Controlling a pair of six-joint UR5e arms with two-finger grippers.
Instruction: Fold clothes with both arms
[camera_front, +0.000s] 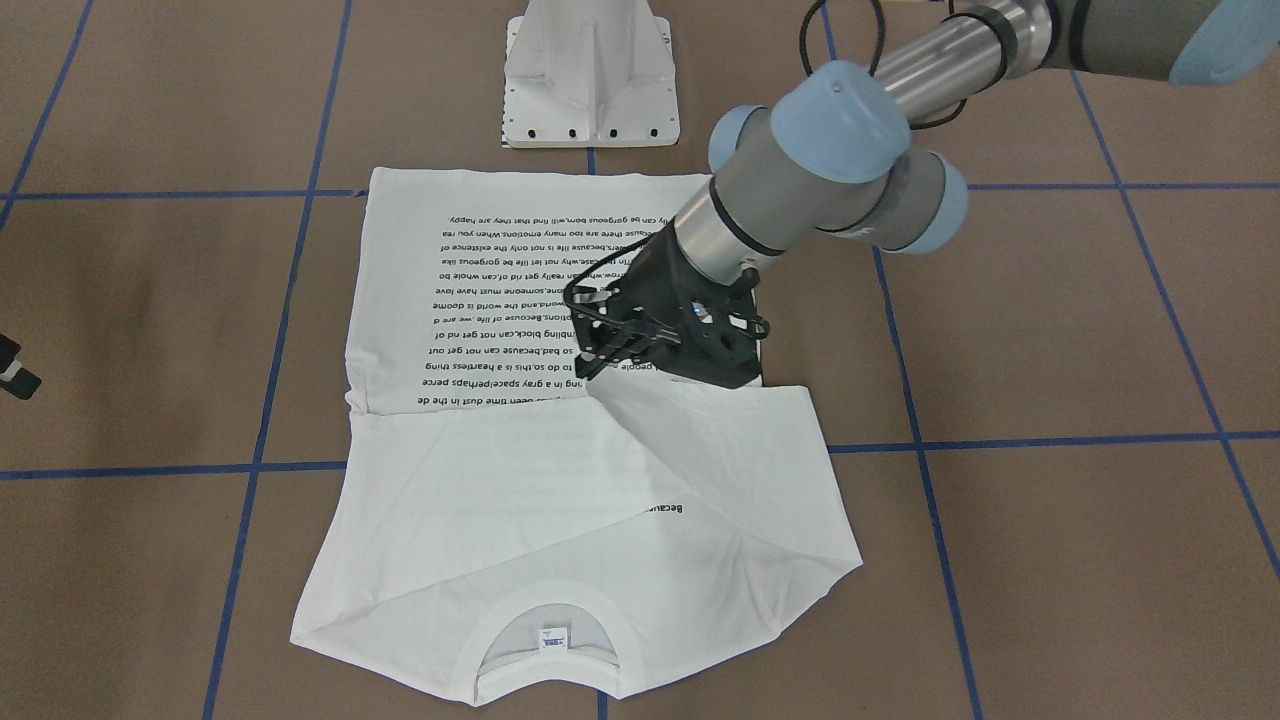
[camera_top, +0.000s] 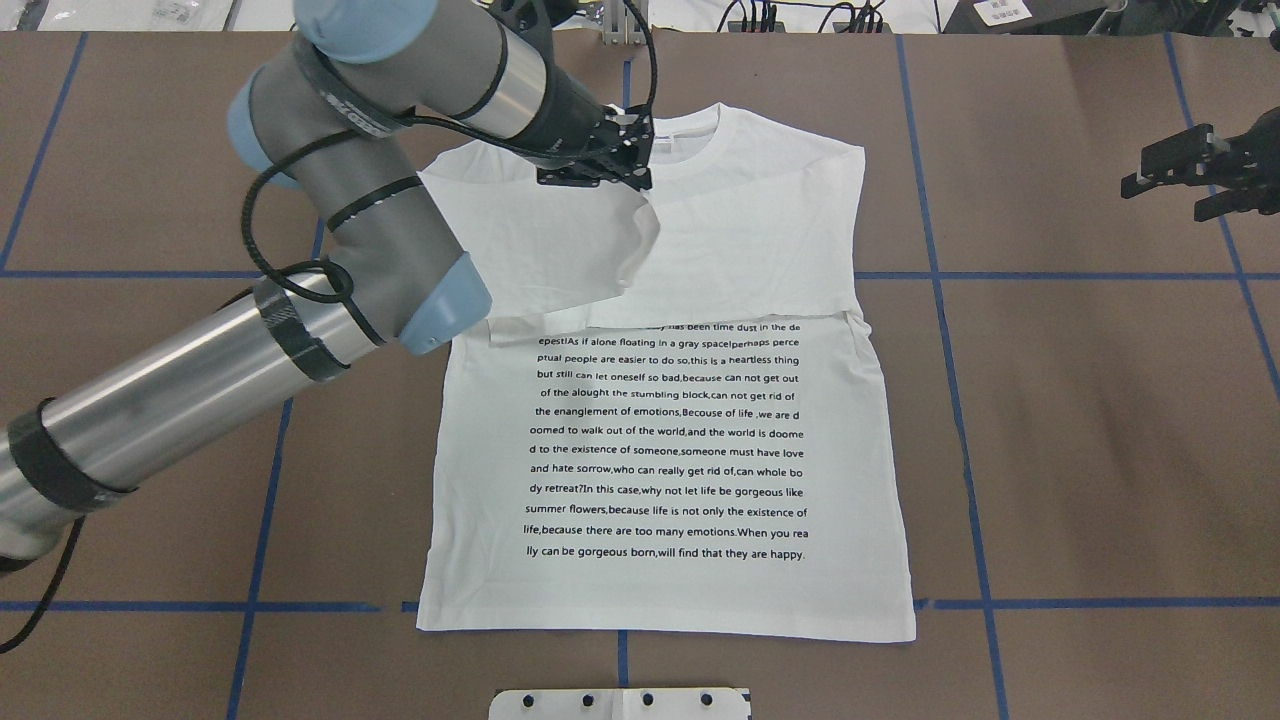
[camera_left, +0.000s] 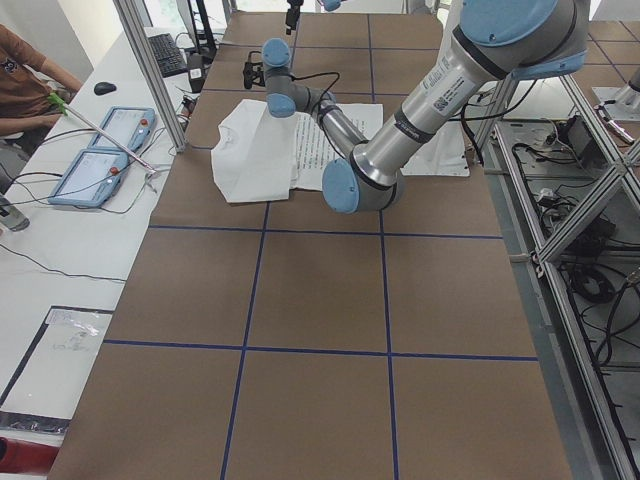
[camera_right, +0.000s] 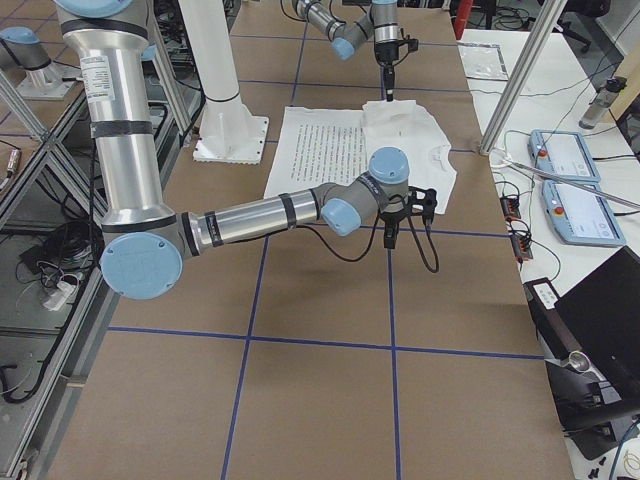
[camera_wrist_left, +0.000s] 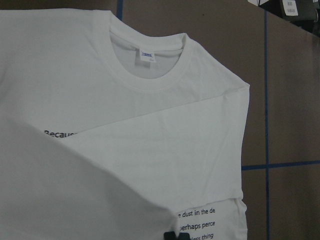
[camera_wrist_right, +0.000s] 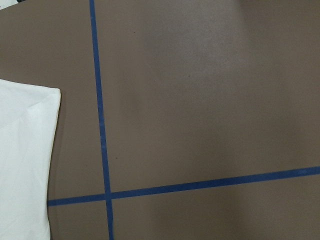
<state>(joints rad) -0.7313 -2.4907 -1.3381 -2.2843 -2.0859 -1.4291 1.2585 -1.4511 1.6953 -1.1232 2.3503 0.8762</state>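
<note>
Folding sleeve (camera_top: 625, 250) inward: left gripper (camera_top: 635, 180) pinches it, raised over shirt (camera_top: 700, 450) chest, likely to lay it flat. Empty right gripper (camera_top: 1170, 185), jaws parted, hangs well apart from shirt.

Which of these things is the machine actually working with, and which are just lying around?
In the job: white shirt, left claw gripping its cloth, right claw off to the side.
Just there: white pedestal, blue tablets, keyboard.
</note>
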